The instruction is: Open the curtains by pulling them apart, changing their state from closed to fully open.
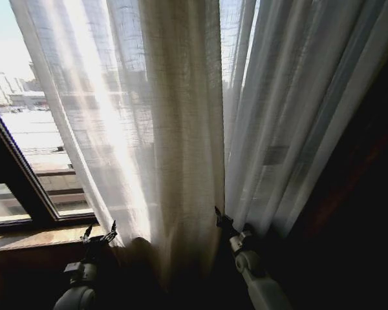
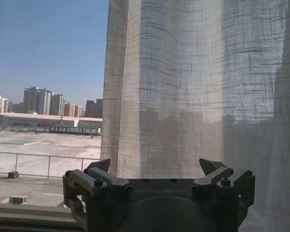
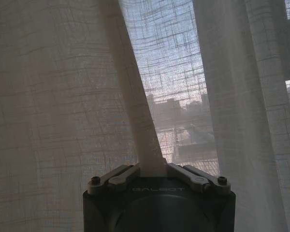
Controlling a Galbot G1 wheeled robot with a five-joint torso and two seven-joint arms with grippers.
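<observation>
Two sheer cream curtains hang before the window: a left panel (image 1: 149, 129) and a right panel (image 1: 291, 116), meeting at a seam near the middle. My right gripper (image 1: 221, 219) is low at that seam. In the right wrist view it (image 3: 152, 169) is shut on a narrow fold of curtain (image 3: 140, 116) that runs up taut from its fingers. My left gripper (image 1: 98, 234) is low beside the left panel's outer edge. In the left wrist view it (image 2: 156, 169) stands open, with the curtain fabric (image 2: 198, 96) close in front and nothing between its fingers.
A dark window frame (image 1: 19, 181) and a wooden sill (image 1: 32, 236) lie at the left, with bare glass beyond the left panel's edge. A dark brown drape (image 1: 368, 194) hangs at the far right.
</observation>
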